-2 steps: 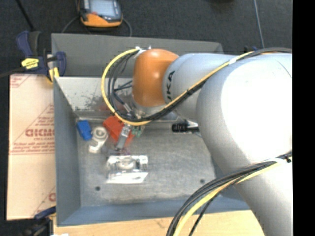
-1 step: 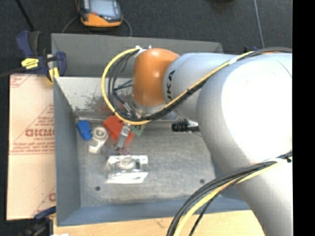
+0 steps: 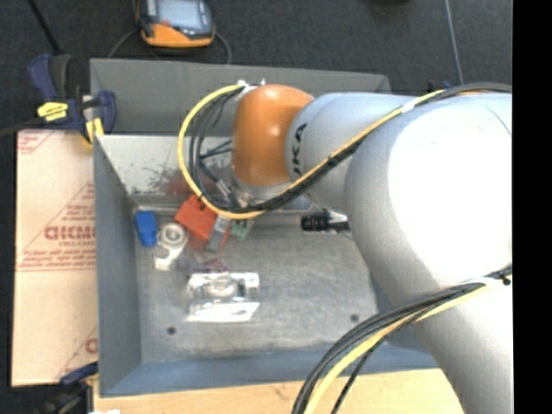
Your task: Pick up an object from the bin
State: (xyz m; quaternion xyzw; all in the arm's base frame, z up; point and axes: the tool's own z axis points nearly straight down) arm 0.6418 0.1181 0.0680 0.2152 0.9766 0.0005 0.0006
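One orange-red block [image 3: 197, 217] lies by the bin's [image 3: 116, 257] far wall, toward its far-left corner. It sits right against the gripper [image 3: 222, 225], on the side of the left wall, so you'd judge any coming move as a short shift that way. You cannot tell whether the gripper is open or closed. Beyond the block, nearer the left wall, sit a white cap [image 3: 170, 245] and a blue piece [image 3: 146, 228]. A clear flat packet [image 3: 222, 288] lies mid-floor, apart.
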